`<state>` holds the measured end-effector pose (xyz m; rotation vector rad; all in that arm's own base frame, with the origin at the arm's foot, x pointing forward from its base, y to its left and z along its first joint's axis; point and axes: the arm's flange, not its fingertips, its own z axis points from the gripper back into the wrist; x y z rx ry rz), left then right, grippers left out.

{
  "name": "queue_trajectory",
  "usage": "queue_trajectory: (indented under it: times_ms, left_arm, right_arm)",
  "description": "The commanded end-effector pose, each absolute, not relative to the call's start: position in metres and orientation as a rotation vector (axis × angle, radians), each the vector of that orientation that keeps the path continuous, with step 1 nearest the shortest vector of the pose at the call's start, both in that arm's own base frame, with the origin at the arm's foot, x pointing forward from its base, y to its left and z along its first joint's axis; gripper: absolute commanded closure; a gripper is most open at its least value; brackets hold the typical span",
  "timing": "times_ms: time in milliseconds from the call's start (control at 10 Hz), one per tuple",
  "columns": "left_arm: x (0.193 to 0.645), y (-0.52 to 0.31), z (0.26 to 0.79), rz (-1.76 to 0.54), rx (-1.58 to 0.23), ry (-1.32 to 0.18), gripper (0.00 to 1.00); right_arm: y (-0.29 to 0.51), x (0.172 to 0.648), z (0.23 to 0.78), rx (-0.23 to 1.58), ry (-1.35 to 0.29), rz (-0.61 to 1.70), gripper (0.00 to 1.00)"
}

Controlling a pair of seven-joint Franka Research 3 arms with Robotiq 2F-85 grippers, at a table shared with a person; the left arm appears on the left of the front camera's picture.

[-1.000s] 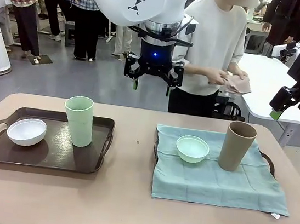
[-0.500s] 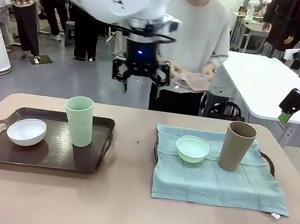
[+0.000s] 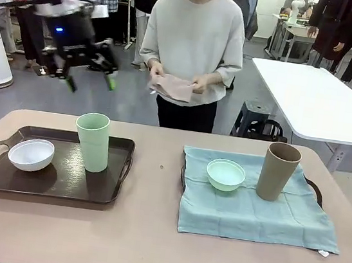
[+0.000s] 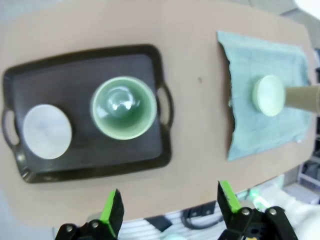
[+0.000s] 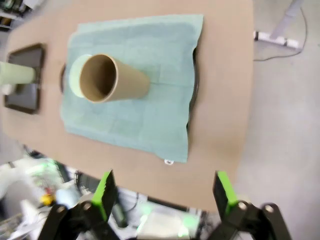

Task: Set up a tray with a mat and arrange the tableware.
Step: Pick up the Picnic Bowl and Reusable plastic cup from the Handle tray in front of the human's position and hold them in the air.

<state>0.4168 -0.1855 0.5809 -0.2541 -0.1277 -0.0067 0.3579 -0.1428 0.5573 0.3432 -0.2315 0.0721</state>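
1. Nearest, on the surface, a dark tray carries the white bowl and the pale green cup. Beside it, the teal mat is draped over a second tray and bears the mint green bowl and the taupe cup.
2. The left claw is held high over the far edge of the surface with its fingers spread wide and nothing between them. The pale green cup stands below it and slightly nearer, well apart from it.
3. Seen along that claw, the pale green cup lies straight ahead of the claw's picture-left finger. The white bowl lies farther out to that side, and the mat's pieces lie off past the other finger.
4. The right claw is likewise spread apart and empty. The taupe cup is seen well below it, ahead of its picture-left finger, with the mint green bowl just behind the cup.
5. Farthest off, a pinkish cloth is held by a person, to the right of the left claw.
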Motion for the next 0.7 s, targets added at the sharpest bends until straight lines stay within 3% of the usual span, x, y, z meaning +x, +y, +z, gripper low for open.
queue_trajectory:
  times_ms: [0, 500, 600]
  left_arm:
    - [0.421, -0.152, 0.570, -0.009, -0.297, -0.081, 0.02]
    - [0.421, -0.149, 0.570, 0.003, -0.257, -0.093, 0.02]
    - [0.428, -0.130, 0.574, -0.002, -0.386, -0.036, 0.02]
  right_arm:
    - [-0.167, 0.364, 0.550, 0.445, -0.216, 0.018, 0.00]
    - [-0.169, 0.355, 0.545, 0.393, -0.210, 0.008, 0.00]
    - [-0.177, 0.353, 0.543, 0.570, -0.163, 0.040, 0.00]
